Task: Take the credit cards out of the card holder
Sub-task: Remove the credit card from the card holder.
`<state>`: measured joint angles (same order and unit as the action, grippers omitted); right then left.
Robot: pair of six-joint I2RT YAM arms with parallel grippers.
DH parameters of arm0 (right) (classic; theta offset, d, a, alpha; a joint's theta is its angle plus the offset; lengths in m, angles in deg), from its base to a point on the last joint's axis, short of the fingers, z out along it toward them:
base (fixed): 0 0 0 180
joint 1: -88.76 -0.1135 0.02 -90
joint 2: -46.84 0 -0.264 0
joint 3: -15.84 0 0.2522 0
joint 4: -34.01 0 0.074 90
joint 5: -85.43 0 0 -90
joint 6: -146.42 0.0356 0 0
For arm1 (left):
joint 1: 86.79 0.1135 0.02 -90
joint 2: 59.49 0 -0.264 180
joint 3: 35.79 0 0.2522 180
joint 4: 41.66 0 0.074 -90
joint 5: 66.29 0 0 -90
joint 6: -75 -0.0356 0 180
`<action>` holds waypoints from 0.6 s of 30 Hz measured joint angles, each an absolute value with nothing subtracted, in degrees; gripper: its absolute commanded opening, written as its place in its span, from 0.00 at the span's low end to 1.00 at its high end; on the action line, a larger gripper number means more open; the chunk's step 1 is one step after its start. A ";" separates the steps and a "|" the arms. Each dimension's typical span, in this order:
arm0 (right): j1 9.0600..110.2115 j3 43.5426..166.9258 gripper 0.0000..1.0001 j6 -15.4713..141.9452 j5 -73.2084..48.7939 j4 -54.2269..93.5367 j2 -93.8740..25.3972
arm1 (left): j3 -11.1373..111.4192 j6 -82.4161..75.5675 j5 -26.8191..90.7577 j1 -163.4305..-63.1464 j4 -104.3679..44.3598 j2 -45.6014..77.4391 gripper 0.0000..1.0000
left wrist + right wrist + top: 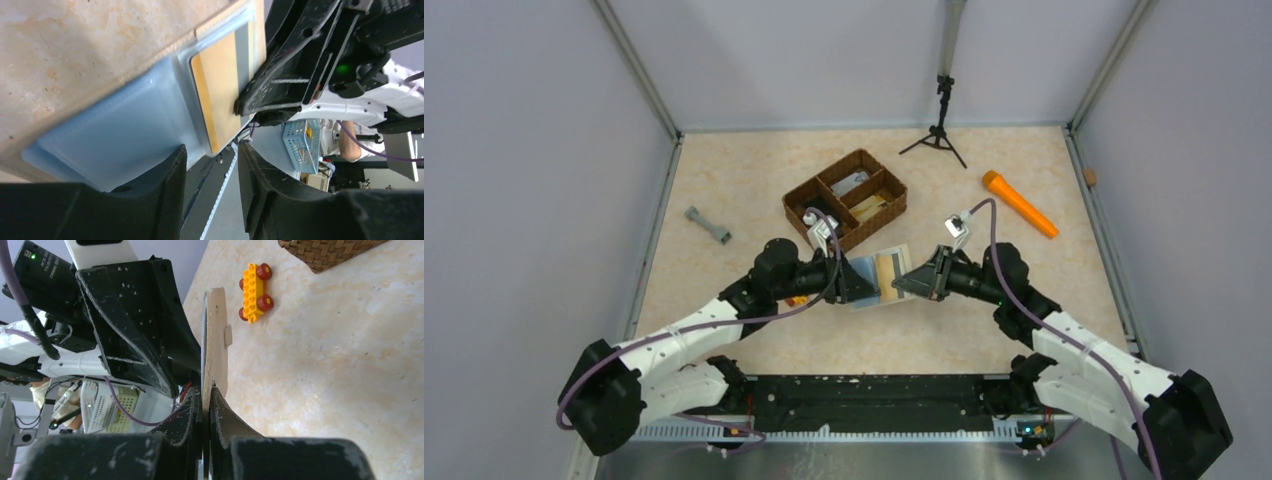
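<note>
Pinching an edge of the one open card holder (216, 335), the right gripper (206, 392) is clamping it tight over the table (754, 180); the left gripper (212, 150) is hovering at its pale blue lining, jaws parted and empty, beside the one tan credit card (220, 90) showing inside.

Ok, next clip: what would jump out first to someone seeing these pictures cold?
The right gripper and left gripper meet nose to nose at mid-table on the opened card holder, its pale blue inside showing a tan credit card. The right one is clamped shut on the holder's beige edge; the left stands open beside the tan card. Behind them sits a brown wicker tray, with a bright orange stick-shaped item to its right.
</note>
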<state>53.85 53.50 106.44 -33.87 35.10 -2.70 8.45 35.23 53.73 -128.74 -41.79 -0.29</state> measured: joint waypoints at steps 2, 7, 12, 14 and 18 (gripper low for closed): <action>53.87 52.41 0.00 107.25 -34.50 36.35 -2.39 | 8.06 36.00 53.38 -128.72 -43.39 0.19 0.45; 53.98 50.46 0.00 109.83 -35.99 39.65 -1.91 | 8.01 36.85 53.36 -128.72 -47.45 0.15 0.39; 54.09 48.67 0.00 113.72 -38.30 46.93 -2.65 | 6.99 38.18 54.89 -128.46 -51.78 0.65 0.30; 54.22 47.66 0.00 115.05 -38.74 49.00 -2.96 | 6.55 38.86 55.39 -128.18 -52.96 1.29 0.26; 54.48 46.83 0.00 116.82 -39.31 51.21 -3.20 | 5.04 40.63 56.11 -127.58 -56.24 1.81 0.17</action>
